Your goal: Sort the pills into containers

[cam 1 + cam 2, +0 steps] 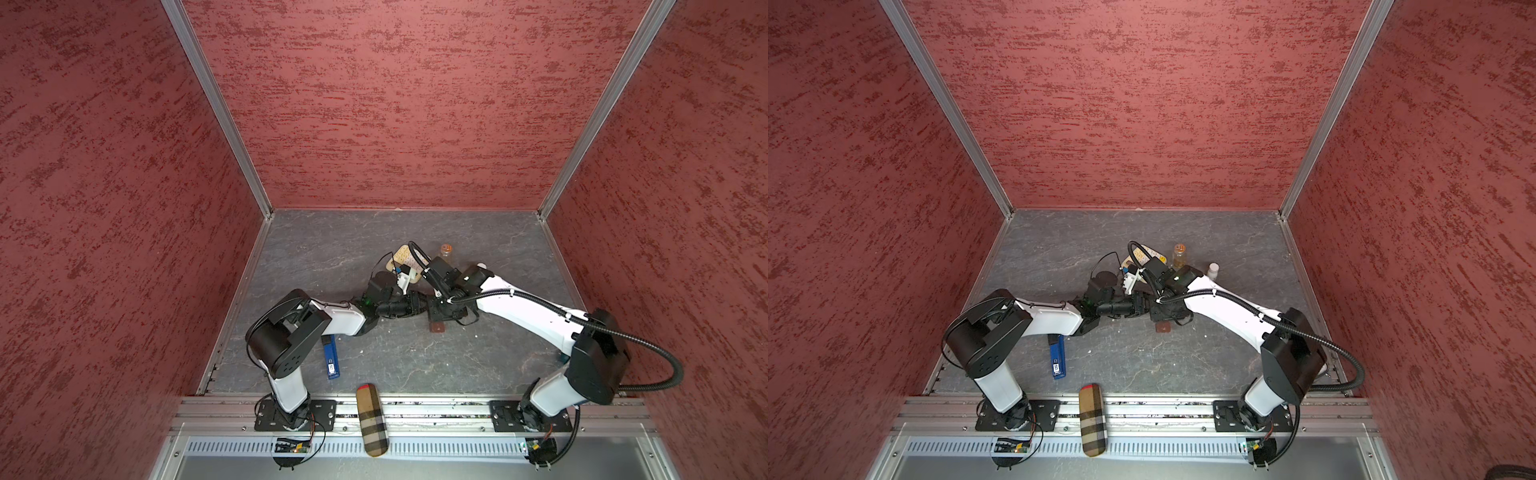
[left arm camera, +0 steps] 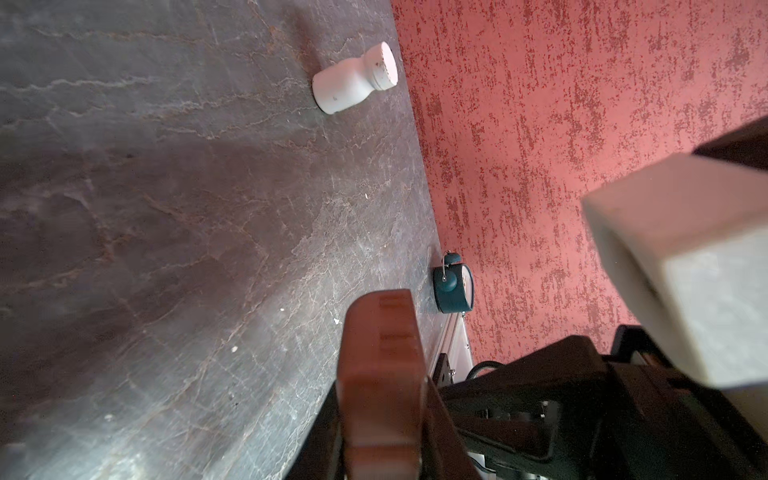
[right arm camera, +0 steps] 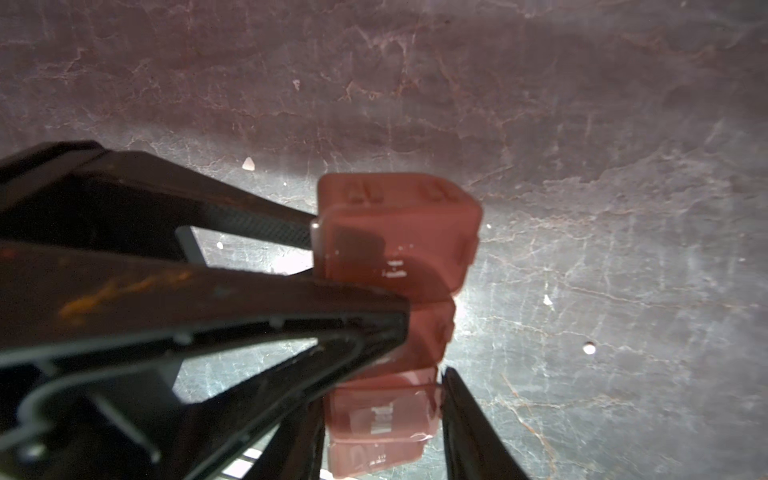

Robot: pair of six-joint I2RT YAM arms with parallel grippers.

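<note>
The containers (image 3: 395, 232) form one brown strip box held between both arms in mid table; only its near end (image 1: 437, 328) (image 1: 1162, 328) shows in both top views. My left gripper (image 2: 381, 386) is shut on the box (image 2: 380, 340), seen edge-on between its fingers. My right gripper (image 3: 382, 415) is shut on the box's other end, one finger against each long side. The left gripper's fingers (image 3: 291, 232) clamp the box further along. Tiny white pills (image 3: 248, 164) (image 3: 589, 348) (image 2: 234, 349) lie loose on the grey table.
A white bottle (image 2: 353, 79) (image 1: 1213, 270) and an amber bottle (image 1: 446, 251) stand behind the arms, beside a beige patterned card (image 1: 405, 255). A teal alarm clock (image 2: 452, 286) sits at the right wall. A blue stick (image 1: 331, 357) and a plaid case (image 1: 372, 419) lie in front.
</note>
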